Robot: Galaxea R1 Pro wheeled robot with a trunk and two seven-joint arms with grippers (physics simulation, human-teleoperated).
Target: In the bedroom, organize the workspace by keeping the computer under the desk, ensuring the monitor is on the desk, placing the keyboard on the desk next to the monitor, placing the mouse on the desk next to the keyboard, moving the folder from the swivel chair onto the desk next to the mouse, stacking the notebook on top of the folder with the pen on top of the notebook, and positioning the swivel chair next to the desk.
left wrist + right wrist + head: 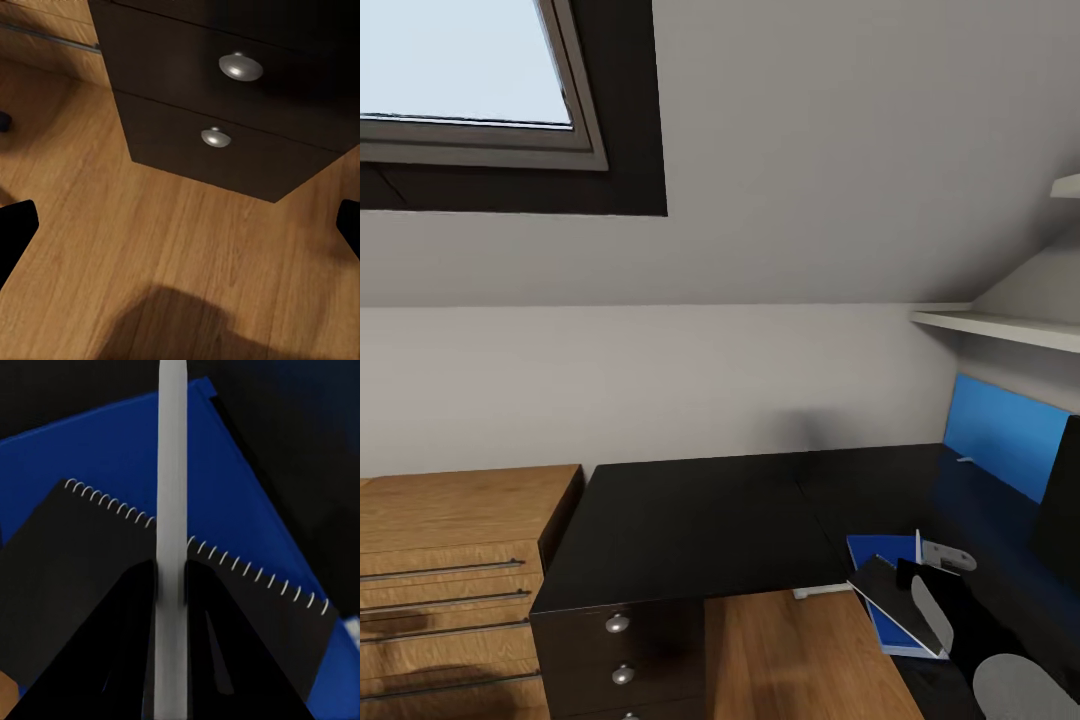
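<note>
My right gripper (pixel 171 585) is shut on the white pen (pixel 171 472), which lies about level between its black fingers. Below the pen lies the dark spiral-bound notebook (pixel 90 577) on the blue folder (pixel 97 450). In the head view the folder (pixel 870 552) and the notebook (pixel 882 588) lie at the front edge of the black desk (pixel 700 520), with the right gripper (pixel 922 575) and the pen (pixel 918 545) just above them. A black slab at the right edge looks like the monitor (pixel 1062 500). My left gripper (pixel 180 232) hangs open over the wood floor, in front of the desk's drawers.
The dark drawer unit (pixel 620 650) with round silver knobs (pixel 240 66) stands under the desk's left end. A light-wood cabinet (pixel 450 560) sits to its left. A blue back panel (pixel 1005 430) and white shelves (pixel 1000 325) are at the right, and a skylight (pixel 460 70) is overhead.
</note>
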